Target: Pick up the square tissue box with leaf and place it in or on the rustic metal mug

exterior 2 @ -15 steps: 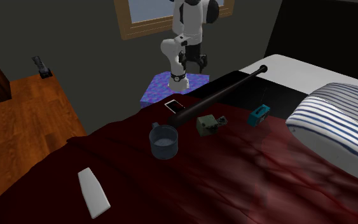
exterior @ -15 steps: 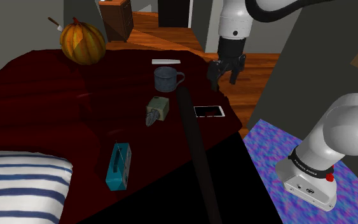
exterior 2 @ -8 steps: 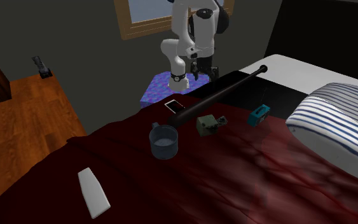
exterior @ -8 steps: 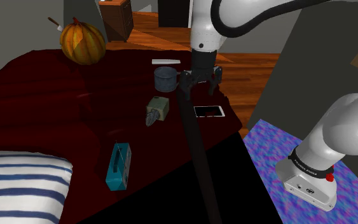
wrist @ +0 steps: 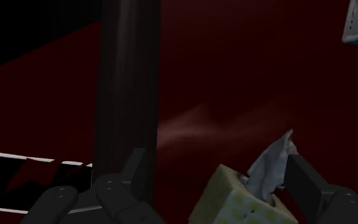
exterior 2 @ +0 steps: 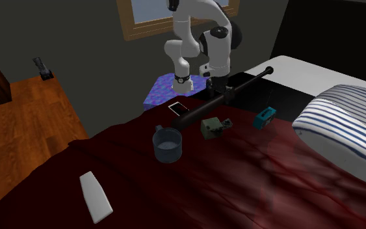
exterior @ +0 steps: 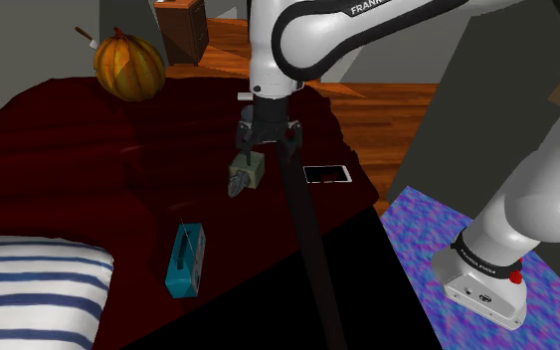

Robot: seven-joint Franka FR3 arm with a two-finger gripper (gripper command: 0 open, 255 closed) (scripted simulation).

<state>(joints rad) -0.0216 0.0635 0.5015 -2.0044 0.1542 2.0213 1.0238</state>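
The square tissue box (exterior: 248, 171) is pale green with a grey tissue sticking out, and it lies on the dark red bedspread (exterior: 79, 169). In the second exterior view the box (exterior 2: 211, 127) sits to the right of the grey metal mug (exterior 2: 168, 144). My black gripper (exterior: 265, 137) hangs open just above the box and hides most of the mug in the shoulder view. From the wrist, the box (wrist: 241, 200) and its tissue (wrist: 269, 168) lie between the spread fingers (wrist: 136, 168), which do not clasp it.
A black pole (exterior: 307, 239) runs along the bed's edge beside the gripper. A phone (exterior: 326, 175), a teal box (exterior: 185, 261), a white remote (exterior: 260, 96), a pumpkin (exterior: 128, 66) and a striped pillow (exterior: 29, 288) lie around. A purple rug (exterior: 466, 259) covers the floor by the stand.
The arm has swung toward the shoulder view's left, from off the bed's edge past the pole to above the tissue box. The fingers stayed open.
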